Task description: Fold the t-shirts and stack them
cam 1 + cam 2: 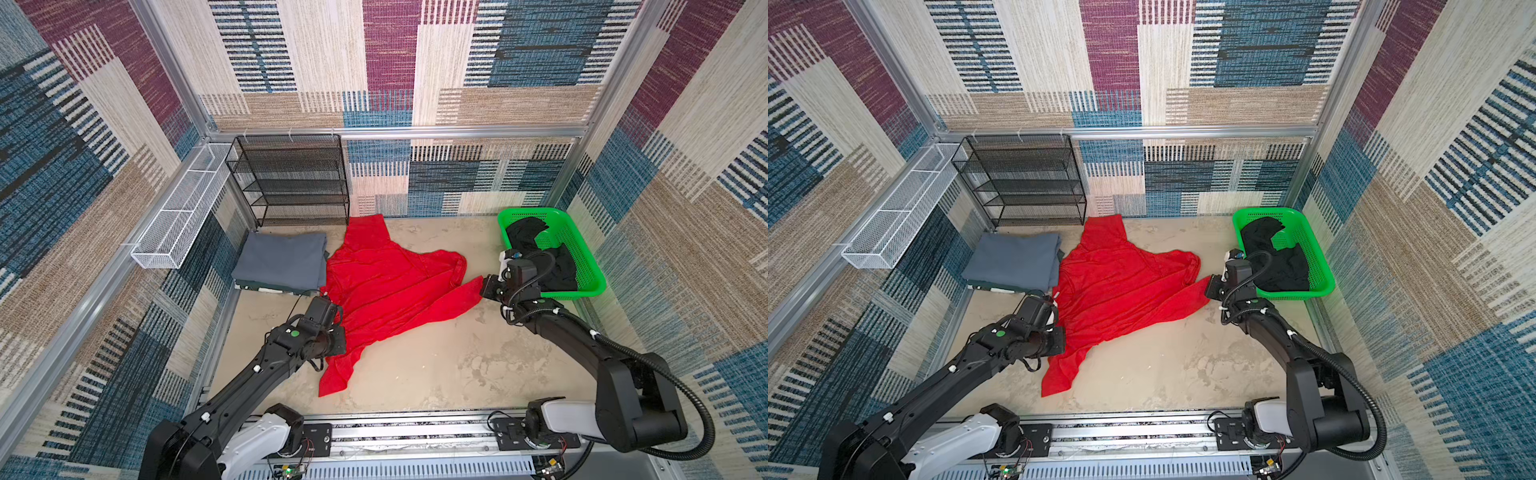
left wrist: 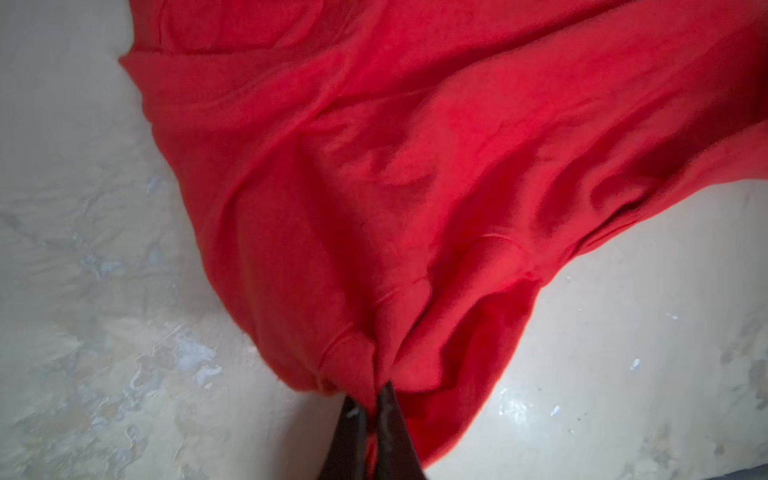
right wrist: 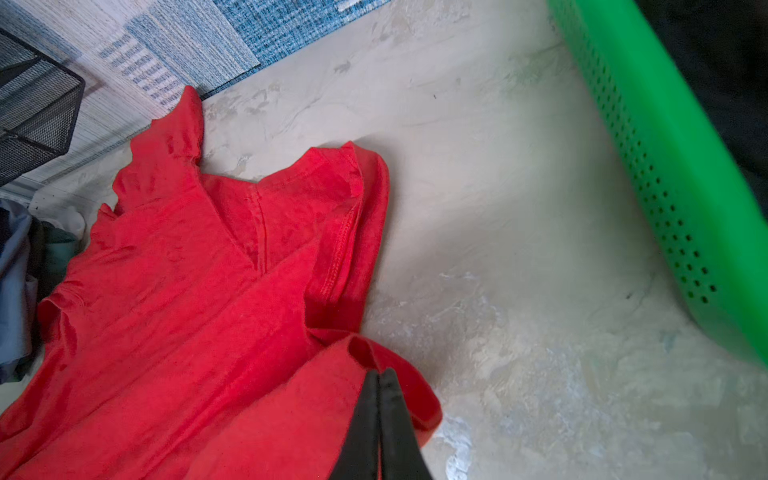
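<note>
The red t-shirt (image 1: pixel 390 286) (image 1: pixel 1121 286) lies spread and rumpled in the middle of the table. My left gripper (image 1: pixel 334 320) (image 2: pixel 370 395) is shut on a bunched edge of it (image 2: pixel 415 166) at its left side. At the shirt's right tip my right gripper (image 1: pixel 484 286) (image 3: pixel 380 372) is shut on a hem fold of the red cloth (image 3: pixel 187 311). The grey t-shirt (image 1: pixel 280 262) (image 1: pixel 1013 259) lies folded at the back left. In the green basket (image 1: pixel 530 210) (image 1: pixel 1266 210) the black t-shirt (image 1: pixel 561 266) (image 1: pixel 1283 262) lies crumpled.
A black mesh rack (image 1: pixel 291 178) stands against the back wall, and a white wire tray (image 1: pixel 183 212) hangs along the left wall. The grey shirt rests on another dark folded cloth (image 1: pixel 257 287). The basket's wall (image 3: pixel 665 166) is close beside my right gripper.
</note>
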You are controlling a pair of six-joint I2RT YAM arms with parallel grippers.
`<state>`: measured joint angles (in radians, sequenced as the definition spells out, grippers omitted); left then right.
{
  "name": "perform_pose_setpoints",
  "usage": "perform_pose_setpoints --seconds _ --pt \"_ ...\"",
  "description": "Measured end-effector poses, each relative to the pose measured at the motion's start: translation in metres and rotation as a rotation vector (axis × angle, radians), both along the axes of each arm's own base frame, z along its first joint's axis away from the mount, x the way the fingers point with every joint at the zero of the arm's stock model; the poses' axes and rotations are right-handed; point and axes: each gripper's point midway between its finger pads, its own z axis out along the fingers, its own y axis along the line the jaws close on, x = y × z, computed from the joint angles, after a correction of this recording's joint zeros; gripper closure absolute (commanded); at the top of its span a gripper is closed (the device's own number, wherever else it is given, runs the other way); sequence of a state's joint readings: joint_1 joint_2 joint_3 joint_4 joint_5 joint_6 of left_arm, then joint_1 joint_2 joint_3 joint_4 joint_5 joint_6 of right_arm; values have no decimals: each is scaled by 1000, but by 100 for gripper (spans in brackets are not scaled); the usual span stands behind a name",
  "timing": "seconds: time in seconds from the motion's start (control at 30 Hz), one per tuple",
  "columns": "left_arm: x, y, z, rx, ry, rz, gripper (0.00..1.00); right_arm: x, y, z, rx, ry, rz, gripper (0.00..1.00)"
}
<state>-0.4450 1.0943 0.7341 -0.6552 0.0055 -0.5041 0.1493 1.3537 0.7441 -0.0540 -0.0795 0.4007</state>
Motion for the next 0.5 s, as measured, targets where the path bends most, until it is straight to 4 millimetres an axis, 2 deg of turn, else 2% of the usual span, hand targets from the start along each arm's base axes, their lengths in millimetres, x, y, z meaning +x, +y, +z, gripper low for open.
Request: perform_pose_setpoints --seconds 0.13,0.23,0.33,0.4,0.47,0.5 --pt "64 -17 34 -11 -67 -12 100 30 9 9 19 4 18 100" --pt "126 -31 71 -68 -158 -11 100 72 17 42 40 -57 29 100" --pt "196 -39 116 -92 -272 1 100 124 22 99 39 -176 33 100" --pt "237 -45 153 -110 -342 -9 100 151 21 148 34 -271 27 100" --pt "263 -47 194 -114 -426 -18 100 159 18 193 27 -364 14 100" --pt "265 -48 215 -117 -463 -26 100 155 16 214 28 -413 6 100"
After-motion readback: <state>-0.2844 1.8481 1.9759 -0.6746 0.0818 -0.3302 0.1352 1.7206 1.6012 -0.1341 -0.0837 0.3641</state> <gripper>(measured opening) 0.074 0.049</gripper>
